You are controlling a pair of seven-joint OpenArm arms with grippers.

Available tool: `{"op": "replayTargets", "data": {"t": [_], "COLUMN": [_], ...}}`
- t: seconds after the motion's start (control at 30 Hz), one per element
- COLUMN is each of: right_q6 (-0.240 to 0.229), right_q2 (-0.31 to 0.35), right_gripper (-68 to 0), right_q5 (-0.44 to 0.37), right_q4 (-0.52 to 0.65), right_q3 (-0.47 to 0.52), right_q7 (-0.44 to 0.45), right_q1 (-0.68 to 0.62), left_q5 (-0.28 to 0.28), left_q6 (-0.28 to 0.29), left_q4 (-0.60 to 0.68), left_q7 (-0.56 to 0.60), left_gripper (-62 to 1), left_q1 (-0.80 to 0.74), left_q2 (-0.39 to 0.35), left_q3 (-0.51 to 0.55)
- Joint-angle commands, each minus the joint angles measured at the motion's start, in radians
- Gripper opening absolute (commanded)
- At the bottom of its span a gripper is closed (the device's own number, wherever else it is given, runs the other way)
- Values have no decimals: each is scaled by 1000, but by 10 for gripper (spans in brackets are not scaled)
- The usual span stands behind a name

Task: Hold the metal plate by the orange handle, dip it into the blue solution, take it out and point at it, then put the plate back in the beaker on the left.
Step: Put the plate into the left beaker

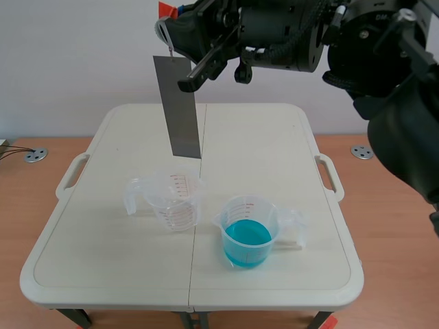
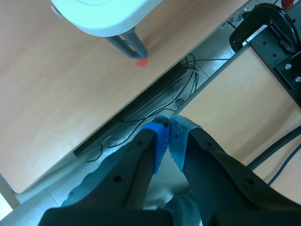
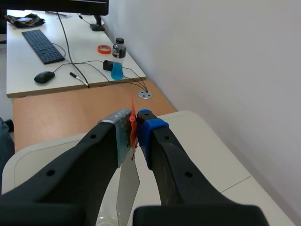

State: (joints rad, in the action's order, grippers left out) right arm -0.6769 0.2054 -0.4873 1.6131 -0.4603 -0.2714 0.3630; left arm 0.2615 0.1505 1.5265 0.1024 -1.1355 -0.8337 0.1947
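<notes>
Off to the left, down past the corner of the table (image 2: 99, 21): left gripper (image 2: 168, 135), pads pressed together with nothing between them. Ahead of it, a wooden desk top, a table leg (image 2: 128, 43) and a run of black cables (image 2: 155, 106).

Next, on the tabletop well below the right gripper (image 3: 135, 126): a clear empty beaker (image 1: 177, 202) with red markings, roughly beneath the plate's lower edge and apart from it.

Hanging from that high gripper, the grey metal plate (image 1: 180, 110) — upright, a little tilted, above the beaker's rim. Held at the top by the orange handle (image 3: 133, 115), clamped from both sides between the two pads, as seen in the right wrist view, with the plate dropping away under the fingers.

Lower and to the right of the gripper, a second beaker (image 1: 241, 203) with the blue solution (image 1: 247, 240) in it, just beside the empty one, not touching.

Far beyond the right gripper's fingertips, in its own view — a desk (image 3: 28, 70) with a keyboard (image 3: 43, 44), a mouse (image 3: 44, 77) and a bottle (image 3: 117, 59) of blue liquid.
</notes>
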Motion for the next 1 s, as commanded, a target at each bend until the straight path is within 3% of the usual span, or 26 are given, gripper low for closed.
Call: {"op": "replayTargets", "data": {"t": [0.0,0.3,0.97], "right_q6": [3,-2,-5], "right_q2": [-2,-51,-67], "right_gripper": [-660,-660,-660], "right_q5": [-14,-14,-13], "right_q4": [1,-83,-214], "right_q3": [-8,-28,-72], "right_q7": [16,15,55], "right_q1": [38,60,69], "left_q5": [6,7,7], "left_q6": [2,2,2], "left_q4": [11,11,11], "left_q7": [10,3,-17], "left_gripper": [-594,-594,-594], "left_q1": [3,3,6], "left_q2": [10,10,27], "left_q3": [-3,-3,-4]}}
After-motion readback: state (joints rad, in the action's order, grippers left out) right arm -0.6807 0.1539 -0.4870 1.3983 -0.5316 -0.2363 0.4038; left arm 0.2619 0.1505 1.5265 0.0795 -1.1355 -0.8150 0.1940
